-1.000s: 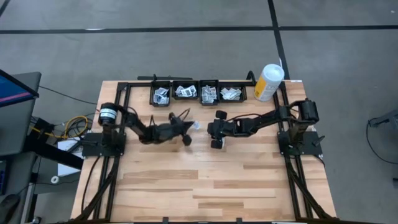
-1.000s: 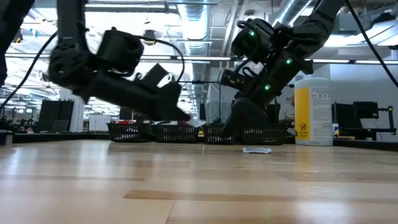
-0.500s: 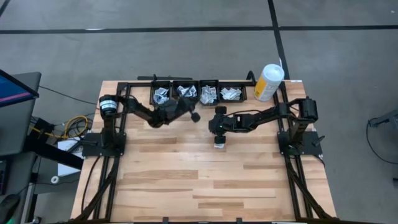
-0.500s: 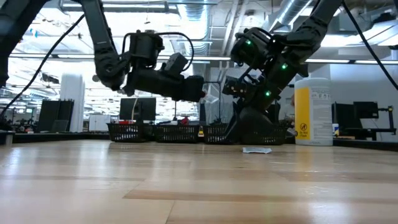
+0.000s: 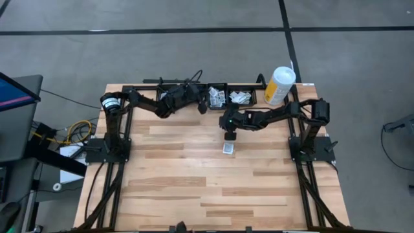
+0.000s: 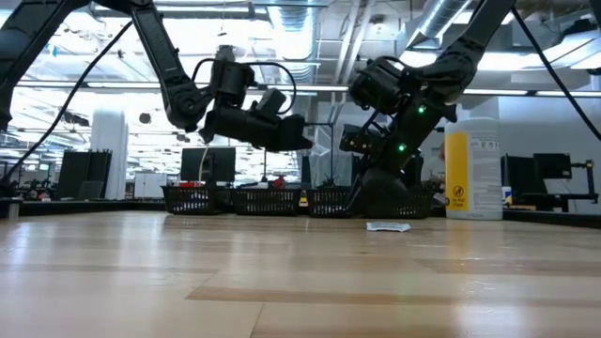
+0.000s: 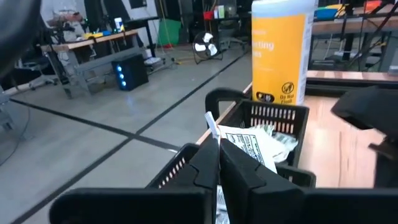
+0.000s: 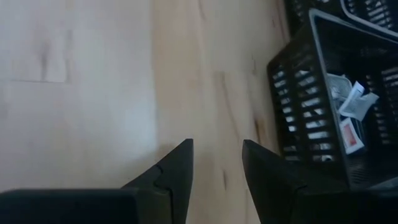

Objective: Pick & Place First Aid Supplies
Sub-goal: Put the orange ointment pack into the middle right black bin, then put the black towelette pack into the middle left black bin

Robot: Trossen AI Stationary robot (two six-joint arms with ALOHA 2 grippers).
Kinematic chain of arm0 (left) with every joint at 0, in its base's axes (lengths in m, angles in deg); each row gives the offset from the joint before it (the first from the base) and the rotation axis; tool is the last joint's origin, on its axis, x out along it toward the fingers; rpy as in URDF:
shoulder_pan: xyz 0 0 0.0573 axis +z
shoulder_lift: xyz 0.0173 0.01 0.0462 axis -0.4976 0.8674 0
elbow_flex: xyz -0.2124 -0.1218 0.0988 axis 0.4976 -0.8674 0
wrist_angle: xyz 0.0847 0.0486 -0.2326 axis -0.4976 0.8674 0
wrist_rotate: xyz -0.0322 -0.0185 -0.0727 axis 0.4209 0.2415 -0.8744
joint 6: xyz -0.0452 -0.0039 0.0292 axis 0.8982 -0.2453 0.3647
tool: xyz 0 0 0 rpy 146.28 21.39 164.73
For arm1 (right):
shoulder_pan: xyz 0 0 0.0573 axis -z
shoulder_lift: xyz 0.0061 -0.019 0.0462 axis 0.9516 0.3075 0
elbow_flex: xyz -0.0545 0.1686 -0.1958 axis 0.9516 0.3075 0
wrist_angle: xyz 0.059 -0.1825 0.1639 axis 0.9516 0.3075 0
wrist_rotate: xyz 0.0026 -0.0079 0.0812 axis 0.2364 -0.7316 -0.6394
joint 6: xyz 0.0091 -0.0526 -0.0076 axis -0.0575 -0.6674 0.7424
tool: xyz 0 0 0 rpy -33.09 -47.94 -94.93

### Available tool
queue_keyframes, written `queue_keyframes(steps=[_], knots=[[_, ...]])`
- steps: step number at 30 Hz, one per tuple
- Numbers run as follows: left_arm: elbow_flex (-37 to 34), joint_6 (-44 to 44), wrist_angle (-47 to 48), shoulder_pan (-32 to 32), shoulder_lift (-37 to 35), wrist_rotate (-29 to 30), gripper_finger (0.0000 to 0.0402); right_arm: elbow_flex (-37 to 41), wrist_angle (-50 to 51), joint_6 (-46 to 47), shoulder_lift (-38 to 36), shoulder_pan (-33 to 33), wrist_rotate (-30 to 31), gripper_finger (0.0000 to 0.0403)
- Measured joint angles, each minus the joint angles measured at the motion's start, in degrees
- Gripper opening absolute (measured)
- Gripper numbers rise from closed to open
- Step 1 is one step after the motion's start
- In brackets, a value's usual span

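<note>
step: placing. left tool (image 5: 202, 103) pinches a packet (image 7: 212, 126) over the bins (image 5: 239, 103); next, release into one. right tool (image 5: 229, 129) open, empty; another packet (image 5: 228, 148) lies on table (image 5: 194, 175).

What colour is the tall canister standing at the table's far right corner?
The canister is white with a yellow label, clearest in the left wrist view.

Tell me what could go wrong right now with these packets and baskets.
1. The left gripper, jaws shut on a thin packet above the baskets, shows much of it sticking out past the fingertips; a pinch that slight might slip before it's over the right basket.
2. A lone packet lies on the table, outside any basket, and could be missed.
</note>
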Motion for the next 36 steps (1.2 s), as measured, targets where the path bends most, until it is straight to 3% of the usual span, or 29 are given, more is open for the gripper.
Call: queue_keyframes(steps=[16,28,36], knots=[[5.9,-0.2,5.5,0.3,0.0,1.4,0.0079,0.0,-0.7,-0.2,0.0,1.0,-0.2,0.0128],[5.9,1.9,7.2,-0.2,0.0,1.6,0.0083,-0.3,-0.3,0.4,-0.3,0.9,1.2,0.0128],[5.9,1.9,17.7,-2.9,0.0,2.5,0.0083,-0.8,3.7,4.6,-8.6,0.8,3.8,0.0128]])
